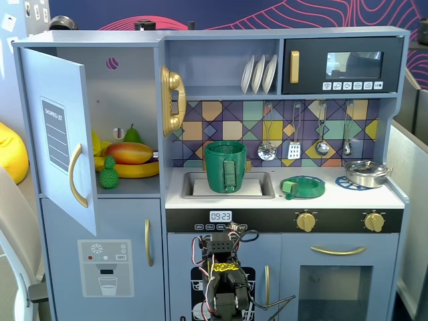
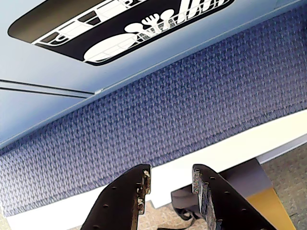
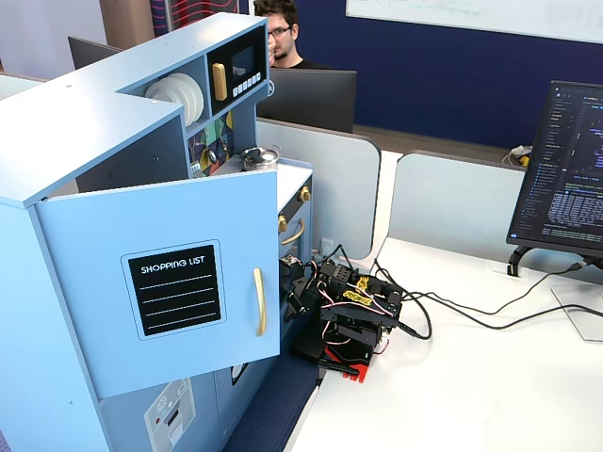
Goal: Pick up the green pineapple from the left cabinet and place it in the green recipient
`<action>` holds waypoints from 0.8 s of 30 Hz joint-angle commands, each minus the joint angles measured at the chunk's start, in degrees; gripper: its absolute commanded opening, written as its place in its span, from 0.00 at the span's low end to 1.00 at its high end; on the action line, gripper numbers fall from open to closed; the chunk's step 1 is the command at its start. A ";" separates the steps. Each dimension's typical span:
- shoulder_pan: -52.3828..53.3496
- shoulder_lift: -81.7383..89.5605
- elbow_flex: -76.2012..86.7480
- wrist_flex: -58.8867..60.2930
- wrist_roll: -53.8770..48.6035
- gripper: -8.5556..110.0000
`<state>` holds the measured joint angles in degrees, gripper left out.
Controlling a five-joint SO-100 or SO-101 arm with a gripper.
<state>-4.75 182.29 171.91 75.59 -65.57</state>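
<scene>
Here the pineapple [image 1: 108,172] stands in the open left cabinet [image 1: 127,100], beside a mango [image 1: 129,152] — the green recipient sits in the sink [image 1: 264,178]. The end effector [image 2: 169,182] is empty, fingers slightly apart.

End effector [image 2: 169,184]: black fingers slightly apart, nothing between them.
Ahead: blue woven mat [image 2: 158,120].
Beyond the mat: blue-grey panel [image 2: 43,57] carrying a black-and-white dish-rack print [image 2: 120,26].
</scene>
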 commanded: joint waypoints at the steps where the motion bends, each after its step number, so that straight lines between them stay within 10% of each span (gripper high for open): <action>1: 7.12 -0.09 -0.18 9.58 7.29 0.07; 24: -9.23 -2.64 -1.58 1.41 -8.44 0.07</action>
<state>-7.56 182.20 171.91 75.15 -69.79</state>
